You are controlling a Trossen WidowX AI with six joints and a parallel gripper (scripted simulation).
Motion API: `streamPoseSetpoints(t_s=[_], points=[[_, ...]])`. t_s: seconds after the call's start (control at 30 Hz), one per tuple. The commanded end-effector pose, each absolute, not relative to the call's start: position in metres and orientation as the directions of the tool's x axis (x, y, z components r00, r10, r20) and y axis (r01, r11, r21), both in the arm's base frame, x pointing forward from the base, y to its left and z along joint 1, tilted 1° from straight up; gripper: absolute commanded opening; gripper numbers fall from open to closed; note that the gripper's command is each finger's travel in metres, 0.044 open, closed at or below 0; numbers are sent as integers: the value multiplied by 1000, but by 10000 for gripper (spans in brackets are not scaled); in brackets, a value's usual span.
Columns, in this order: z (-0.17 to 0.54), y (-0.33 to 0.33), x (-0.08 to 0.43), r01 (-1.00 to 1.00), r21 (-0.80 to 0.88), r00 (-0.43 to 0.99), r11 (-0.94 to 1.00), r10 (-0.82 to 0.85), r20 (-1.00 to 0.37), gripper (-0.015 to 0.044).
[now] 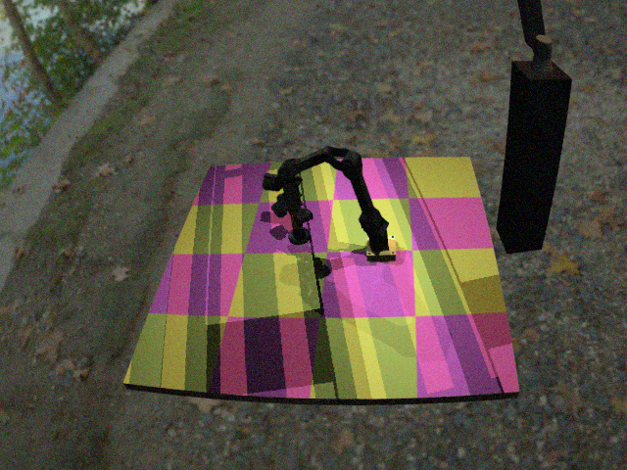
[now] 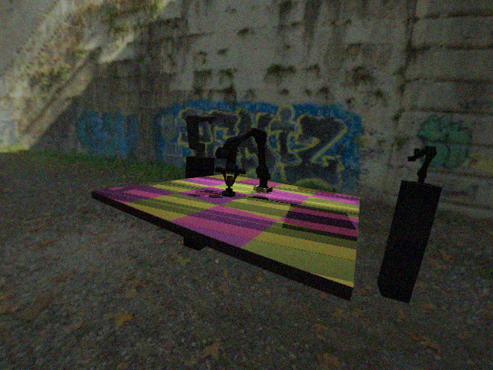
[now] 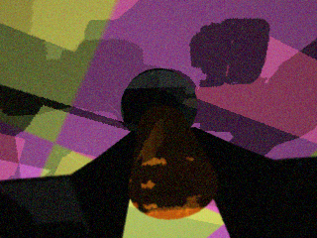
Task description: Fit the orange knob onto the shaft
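The orange knob (image 2: 229, 179) (image 3: 173, 183) looks dark brown-orange in the dim light, with bright orange patches along its near edge in the wrist view. My gripper (image 2: 229, 183) (image 3: 163, 134) is shut on the knob, one black finger on each side. The round dark pedestal (image 1: 299, 237) (image 2: 228, 193) (image 3: 158, 78) stands on the table below the knob, and the knob covers its near part in the wrist view. The shaft and the knob's hole are hidden. I cannot tell whether the knob touches the shaft, nor how their flat sides lie.
The arm's pale base plate (image 1: 387, 256) (image 2: 260, 190) is on the checkered table (image 1: 364, 353) (image 2: 223, 223). Dark shadows cross the table. A black pillar (image 1: 531, 152) (image 2: 410, 239) bearing another arm stands beyond the table's edge. Another black pillar (image 2: 199, 166) is behind the table.
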State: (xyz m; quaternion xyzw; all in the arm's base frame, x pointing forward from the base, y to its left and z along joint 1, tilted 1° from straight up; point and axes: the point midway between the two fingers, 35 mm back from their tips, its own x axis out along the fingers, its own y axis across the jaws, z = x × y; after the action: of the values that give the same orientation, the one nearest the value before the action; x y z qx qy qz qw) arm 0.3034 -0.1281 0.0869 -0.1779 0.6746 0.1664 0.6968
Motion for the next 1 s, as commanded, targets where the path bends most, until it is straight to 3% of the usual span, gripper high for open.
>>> streamPoseSetpoints(t_s=[0.0,0.2,0.97], points=[[91,-128,304,111,-5,38,994,-9,-999,0],[91,-126,303,375,6,38,927,-9,-999,0],[85,-128,304,375,6,38,927,-9,-999,0]])
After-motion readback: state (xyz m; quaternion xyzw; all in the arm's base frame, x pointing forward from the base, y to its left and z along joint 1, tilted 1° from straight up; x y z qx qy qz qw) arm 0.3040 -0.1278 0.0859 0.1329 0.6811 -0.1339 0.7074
